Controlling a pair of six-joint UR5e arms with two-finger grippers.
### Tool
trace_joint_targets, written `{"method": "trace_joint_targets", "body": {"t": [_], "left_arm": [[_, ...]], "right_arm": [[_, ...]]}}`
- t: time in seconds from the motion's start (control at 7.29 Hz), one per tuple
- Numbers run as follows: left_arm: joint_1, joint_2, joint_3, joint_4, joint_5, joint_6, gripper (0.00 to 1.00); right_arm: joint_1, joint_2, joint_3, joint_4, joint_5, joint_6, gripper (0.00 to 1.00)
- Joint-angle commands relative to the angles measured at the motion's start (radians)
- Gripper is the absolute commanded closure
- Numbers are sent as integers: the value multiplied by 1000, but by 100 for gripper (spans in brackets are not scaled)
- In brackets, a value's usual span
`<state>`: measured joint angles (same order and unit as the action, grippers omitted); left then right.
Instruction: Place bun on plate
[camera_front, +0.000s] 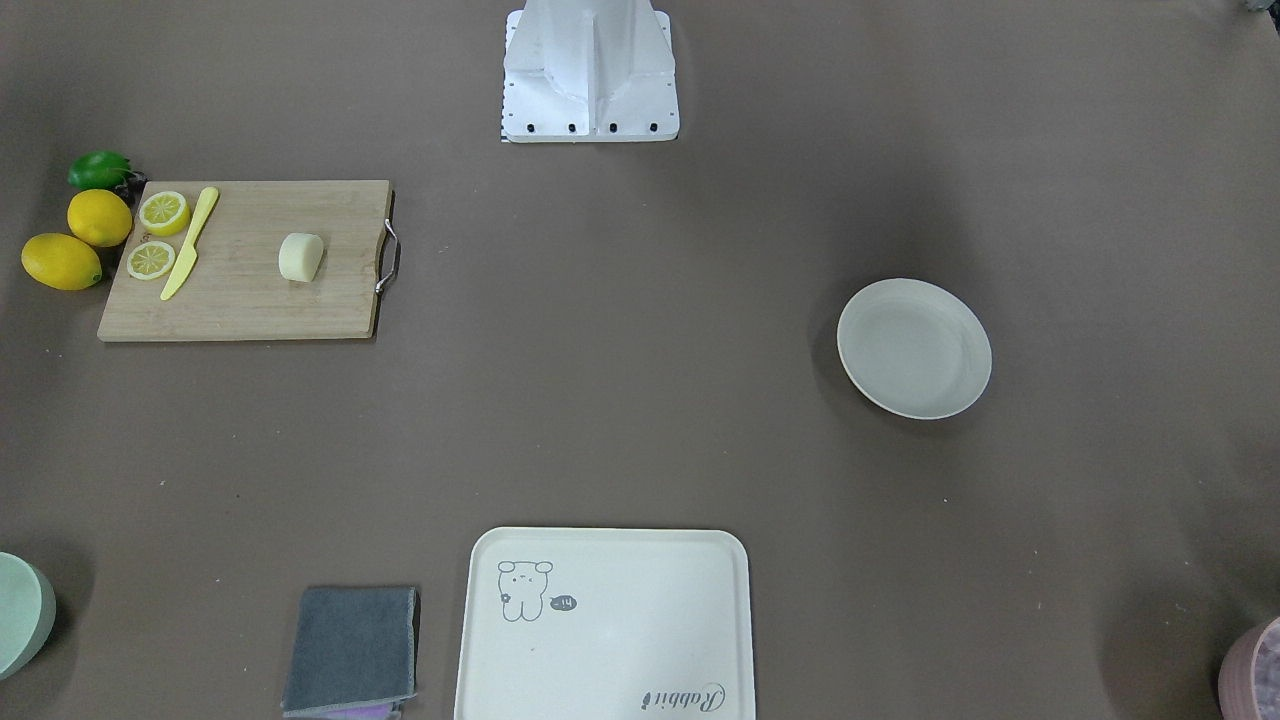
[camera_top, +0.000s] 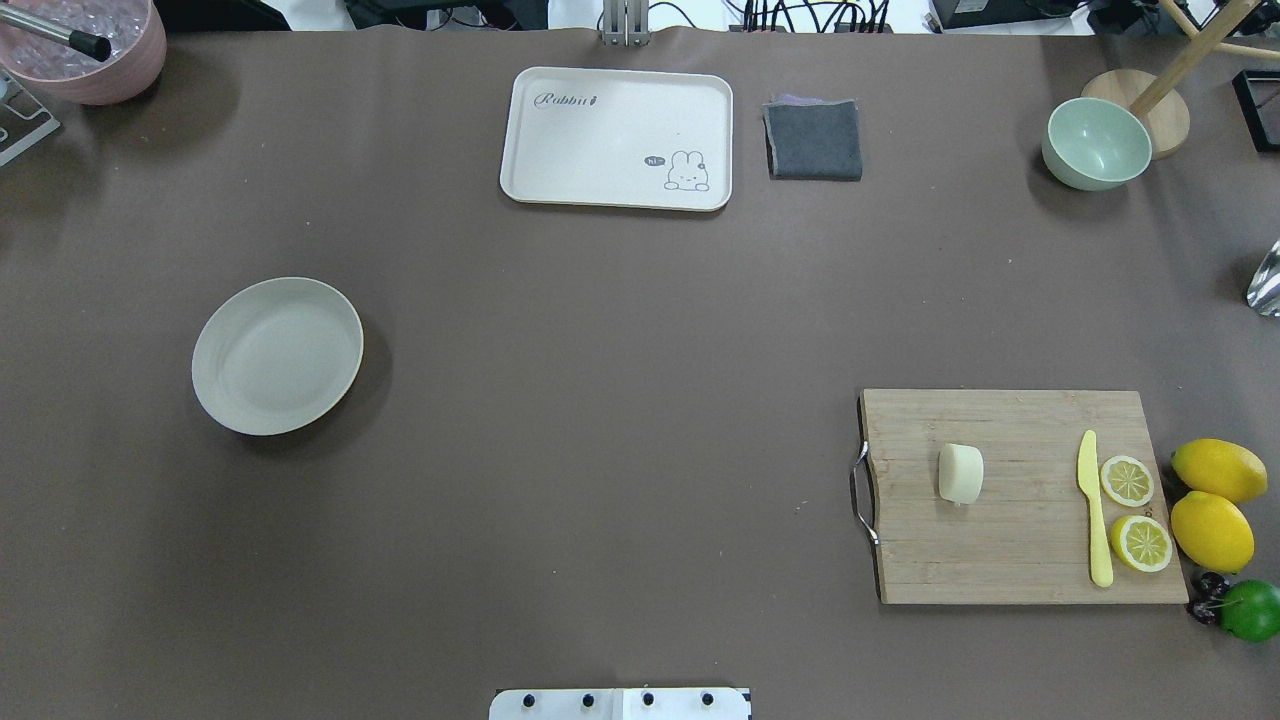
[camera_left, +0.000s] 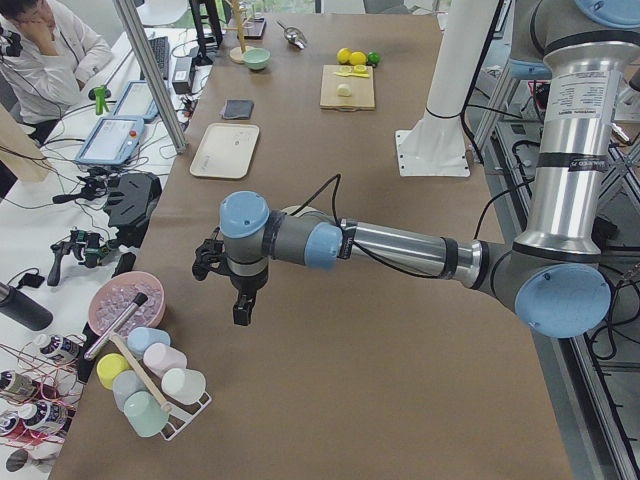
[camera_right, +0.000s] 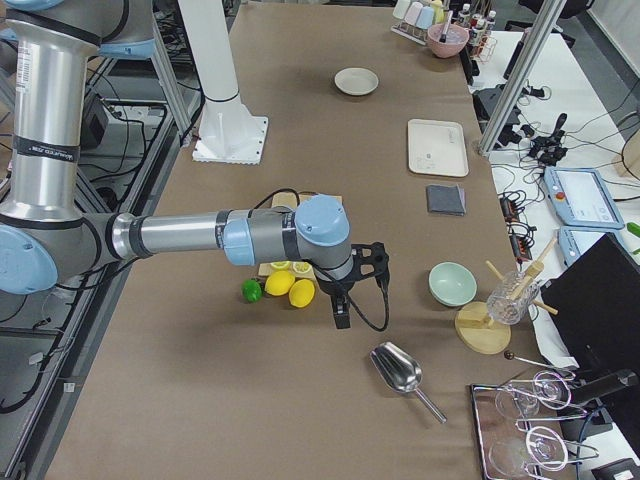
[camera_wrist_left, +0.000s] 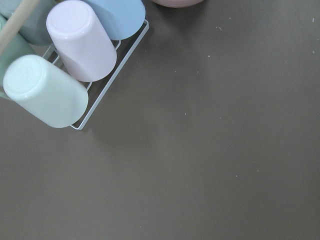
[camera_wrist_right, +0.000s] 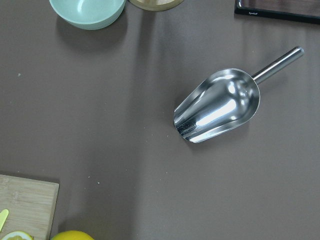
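Pale cream loaf-shaped bun (camera_top: 960, 473) lies on the wooden cutting board (camera_top: 1000, 560), nearer the right gripper (camera_right: 341, 312) than the left gripper (camera_left: 243, 308); the round off-white plate (camera_top: 277, 355) sits well apart on the surface. Whether either gripper is released or clenched cannot be told.

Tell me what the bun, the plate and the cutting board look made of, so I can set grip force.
The bun: smooth, matte cream with no crust or crumb, probably a foam or plastic prop. The plate: matte off-white without glaze shine, likely plastic or melamine rather than ceramic. The cutting board: pale wood or bamboo, showing lengthwise grain strips, with a shiny metal handle.
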<state>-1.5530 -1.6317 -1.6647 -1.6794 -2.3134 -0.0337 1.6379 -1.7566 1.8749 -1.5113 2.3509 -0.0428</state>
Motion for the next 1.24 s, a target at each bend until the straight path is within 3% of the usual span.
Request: {"method": "trace_joint_targets", "body": {"t": [0.0, 0.14, 0.27, 0.55, 0.82, 1.1], "left_arm": [[-27, 7, -1, -45, -6, 6, 1], [-27, 39, -3, -57, -11, 8, 1], [-26, 45, 5, -138, -11, 3, 1], [-12, 44, -7, -161, -12, -3, 1], [42, 46, -6, -169, -12, -3, 1], [132, 35, -18, -206, -17, -105, 1]], "right_arm": [[3, -26, -3, 89, -1, -8, 0], [3, -46, -7, 155, 7, 3, 0], [2, -46, -14, 158, 7, 4, 0], [-10, -37, -7, 164, 5, 102, 0], [-103, -34, 21, 192, 2, 238, 0], [-224, -26, 21, 322, -22, 445, 0]]}}
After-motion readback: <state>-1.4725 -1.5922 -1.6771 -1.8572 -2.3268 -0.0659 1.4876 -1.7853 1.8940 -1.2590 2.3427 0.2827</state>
